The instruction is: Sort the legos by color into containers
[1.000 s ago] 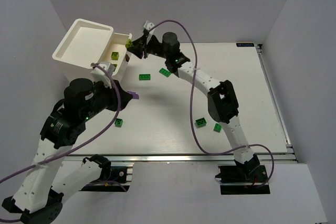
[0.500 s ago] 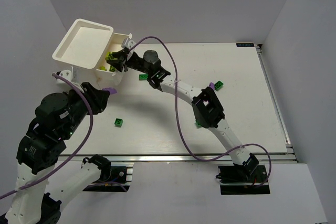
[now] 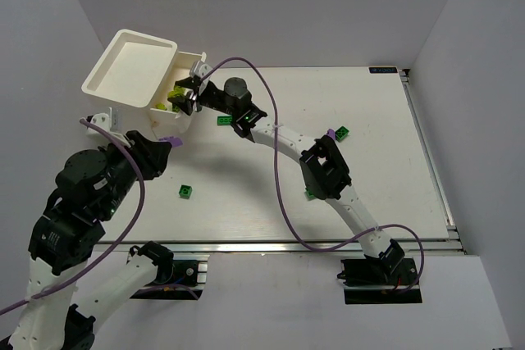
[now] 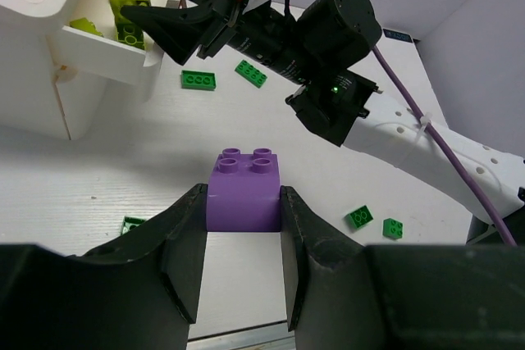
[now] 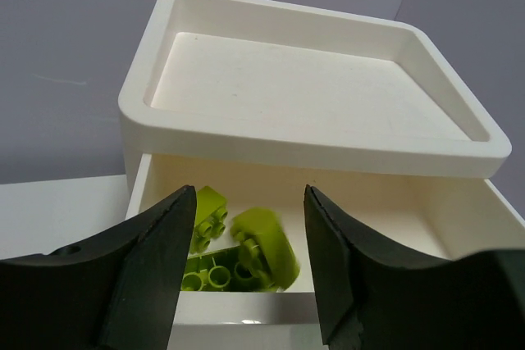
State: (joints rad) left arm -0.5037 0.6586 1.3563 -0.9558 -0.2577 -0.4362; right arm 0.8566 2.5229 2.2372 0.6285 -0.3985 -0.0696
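My left gripper (image 4: 244, 231) is shut on a purple lego (image 4: 244, 190), held above the table just in front of the containers; in the top view the lego (image 3: 167, 140) is below the low tray. My right gripper (image 5: 250, 252) is open over the low tray (image 5: 246, 309), jaws wide apart. A blurred yellow-green lego (image 5: 267, 256) is between them, among other yellow-green legos (image 5: 205, 211) in the tray. The tall white bin (image 5: 312, 149) is behind it. In the top view my right gripper (image 3: 182, 94) reaches into the tray (image 3: 190, 114) beside the bin (image 3: 148, 36).
Dark green legos lie on the table: one (image 3: 225, 120) near the tray, one (image 3: 188, 192) at the front left, one (image 3: 310, 194) partly under the right arm. A purple lego (image 3: 340, 132) lies to the right. The right arm spans the middle of the table.
My right gripper swung left with the yellow-green lego to over the tray and has opened; the lego is dropping in. My left arm drew back and left with the purple lego.
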